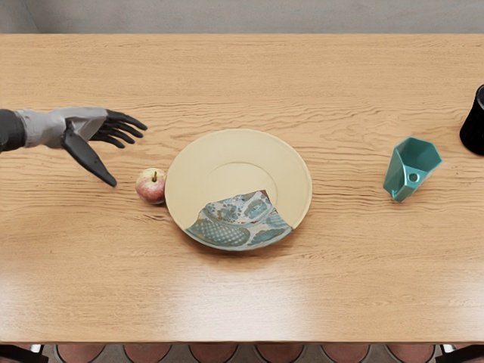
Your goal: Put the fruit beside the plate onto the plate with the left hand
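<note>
A small red and yellow apple [151, 185] stands on the table, touching or nearly touching the left rim of a cream plate [227, 155]. The plate has a blue patterned patch on its front part. My left hand [104, 144] comes in from the left edge and hovers up and to the left of the apple. Its dark fingers are spread and the thumb points down toward the apple. It holds nothing and is apart from the fruit.
A teal cup [411, 168] lies tilted on the table to the right of the plate. A black object [474, 121] shows at the right edge. The wooden table [242, 295] stretches wide in front.
</note>
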Controlling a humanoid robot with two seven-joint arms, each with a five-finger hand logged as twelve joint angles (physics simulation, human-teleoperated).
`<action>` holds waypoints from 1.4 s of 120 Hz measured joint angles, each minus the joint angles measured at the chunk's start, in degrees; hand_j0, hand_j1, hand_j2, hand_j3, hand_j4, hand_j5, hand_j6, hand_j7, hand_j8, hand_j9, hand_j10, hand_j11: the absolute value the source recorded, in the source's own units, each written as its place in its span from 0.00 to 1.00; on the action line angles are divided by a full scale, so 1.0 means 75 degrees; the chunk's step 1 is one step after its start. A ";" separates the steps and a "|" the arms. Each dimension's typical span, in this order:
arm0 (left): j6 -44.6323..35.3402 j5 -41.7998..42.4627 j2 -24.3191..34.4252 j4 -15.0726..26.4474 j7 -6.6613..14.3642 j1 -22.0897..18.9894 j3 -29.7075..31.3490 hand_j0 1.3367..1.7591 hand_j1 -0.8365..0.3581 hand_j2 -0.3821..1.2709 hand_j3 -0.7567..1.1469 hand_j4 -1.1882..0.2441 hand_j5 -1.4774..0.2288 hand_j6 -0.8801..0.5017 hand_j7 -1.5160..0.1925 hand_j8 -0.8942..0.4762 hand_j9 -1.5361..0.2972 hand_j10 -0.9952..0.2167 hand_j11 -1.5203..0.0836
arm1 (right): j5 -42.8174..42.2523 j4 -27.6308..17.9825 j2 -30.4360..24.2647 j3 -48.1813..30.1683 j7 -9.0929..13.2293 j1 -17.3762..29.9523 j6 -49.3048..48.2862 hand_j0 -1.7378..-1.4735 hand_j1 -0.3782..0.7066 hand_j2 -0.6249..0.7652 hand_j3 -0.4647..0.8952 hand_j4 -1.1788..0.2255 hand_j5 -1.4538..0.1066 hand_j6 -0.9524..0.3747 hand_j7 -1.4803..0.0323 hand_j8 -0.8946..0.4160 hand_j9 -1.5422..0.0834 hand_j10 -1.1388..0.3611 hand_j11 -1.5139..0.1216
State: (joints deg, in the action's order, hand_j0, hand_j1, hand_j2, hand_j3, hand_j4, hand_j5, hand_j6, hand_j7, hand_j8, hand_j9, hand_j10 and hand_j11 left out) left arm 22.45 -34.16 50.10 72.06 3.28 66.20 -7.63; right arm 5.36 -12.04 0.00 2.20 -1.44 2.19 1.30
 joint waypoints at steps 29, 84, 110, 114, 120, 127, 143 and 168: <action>-0.2669 -0.0789 0.0158 0.1239 0.0061 0.1704 0.2300 0.76 0.75 0.26 0.40 0.65 0.68 0.45 0.70 0.47 0.66 0.61 0.75 | 0.0000 0.0000 0.0000 0.0000 0.0000 0.0000 0.0000 0.30 0.06 0.45 0.34 0.82 0.91 0.69 0.95 0.66 0.92 0.74 0.90; -0.3988 -0.0240 -0.0686 0.1968 0.0087 0.3379 0.5531 0.76 0.74 0.26 0.40 0.65 0.68 0.45 0.70 0.47 0.66 0.61 0.75 | 0.0000 0.0000 0.0000 0.0000 0.0000 0.0001 -0.0004 0.30 0.06 0.45 0.34 0.82 0.91 0.69 0.95 0.66 0.92 0.74 0.90; -0.4110 -0.0178 -0.1078 0.2006 0.0090 0.3373 0.5844 0.76 0.74 0.26 0.40 0.65 0.68 0.45 0.70 0.47 0.66 0.61 0.75 | 0.0000 0.0000 0.0000 0.0000 0.0000 0.0001 -0.0002 0.30 0.06 0.45 0.34 0.82 0.91 0.69 0.95 0.66 0.92 0.74 0.90; -0.4138 -0.0161 -0.1107 0.2008 0.0090 0.3373 0.5855 0.76 0.74 0.26 0.40 0.65 0.67 0.45 0.70 0.47 0.66 0.61 0.74 | 0.0000 0.0000 0.0000 0.0000 0.0002 0.0001 -0.0001 0.30 0.06 0.45 0.34 0.82 0.91 0.69 0.95 0.66 0.92 0.74 0.90; -0.4219 -0.0060 -0.1134 0.2011 0.0090 0.3383 0.5865 0.76 0.74 0.26 0.40 0.65 0.67 0.45 0.70 0.47 0.66 0.61 0.74 | 0.0000 0.0000 0.0000 0.0000 0.0003 0.0001 -0.0001 0.30 0.06 0.45 0.34 0.82 0.91 0.69 0.95 0.66 0.92 0.74 0.90; -0.4365 0.0151 -0.1183 0.2013 0.0090 0.3407 0.5868 0.76 0.74 0.26 0.40 0.65 0.67 0.45 0.70 0.47 0.66 0.61 0.74 | 0.0000 0.0000 0.0000 0.0000 0.0001 0.0001 -0.0003 0.30 0.06 0.45 0.34 0.82 0.91 0.69 0.95 0.66 0.92 0.74 0.90; -0.4585 0.0709 -0.1247 0.2016 0.0082 0.3443 0.5831 0.76 0.74 0.26 0.40 0.65 0.67 0.45 0.69 0.47 0.66 0.61 0.74 | 0.0000 0.0000 0.0000 0.0000 0.0003 0.0001 -0.0003 0.30 0.06 0.45 0.34 0.82 0.91 0.69 0.95 0.66 0.92 0.74 0.90; -0.4740 0.1330 -0.1474 0.2054 0.0079 0.3435 0.5796 0.76 0.74 0.26 0.40 0.65 0.67 0.45 0.69 0.47 0.66 0.61 0.74 | 0.0000 0.0000 0.0000 0.0000 0.0001 0.0001 -0.0004 0.30 0.06 0.45 0.34 0.82 0.91 0.69 0.95 0.66 0.92 0.74 0.90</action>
State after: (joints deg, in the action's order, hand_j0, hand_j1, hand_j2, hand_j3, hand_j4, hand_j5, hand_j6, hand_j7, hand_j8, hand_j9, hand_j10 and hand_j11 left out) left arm -13.10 -24.18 39.04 87.46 3.87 91.96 35.85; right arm 5.36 -12.04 0.00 2.20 -1.44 2.20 1.27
